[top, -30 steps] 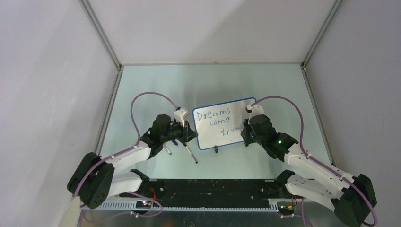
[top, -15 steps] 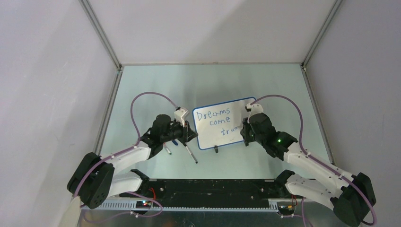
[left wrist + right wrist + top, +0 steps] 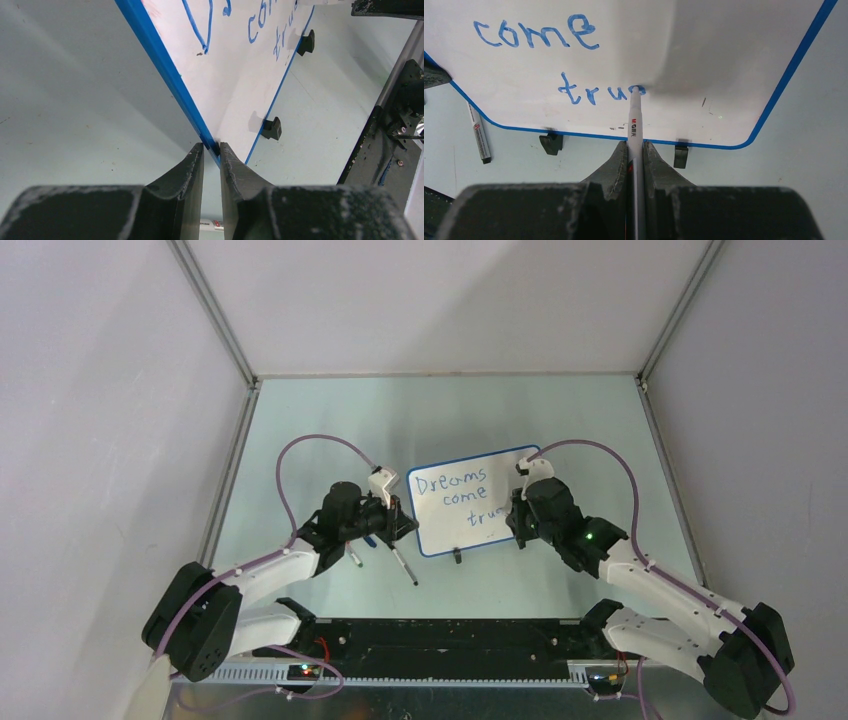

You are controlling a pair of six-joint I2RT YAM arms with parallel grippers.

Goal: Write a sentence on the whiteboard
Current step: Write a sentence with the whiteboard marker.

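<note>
Your right pincer point(image 3: 636, 146) pinches the marker point(image 3: 634, 120), tip on the whiteboard point(image 3: 724, 60).
Your left pincer point(image 3: 212, 149) clamps the whiteboard's left blue rim. The whiteboard sits mid-table point(image 3: 330, 420) between the arms. In the sentence point(image 3: 536, 36), the tip is at the end of "tru".

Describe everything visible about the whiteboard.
The whiteboard is a small glossy white rectangle with a thin blue rim, rounded corners and two black clip feet on its near long edge. It sits askew on the table. Blue handwriting reads "Dreams come tru", the last word unfinished. The left pincer clamps its left edge; the marker held in the right pincer touches its tip to the surface.
</note>
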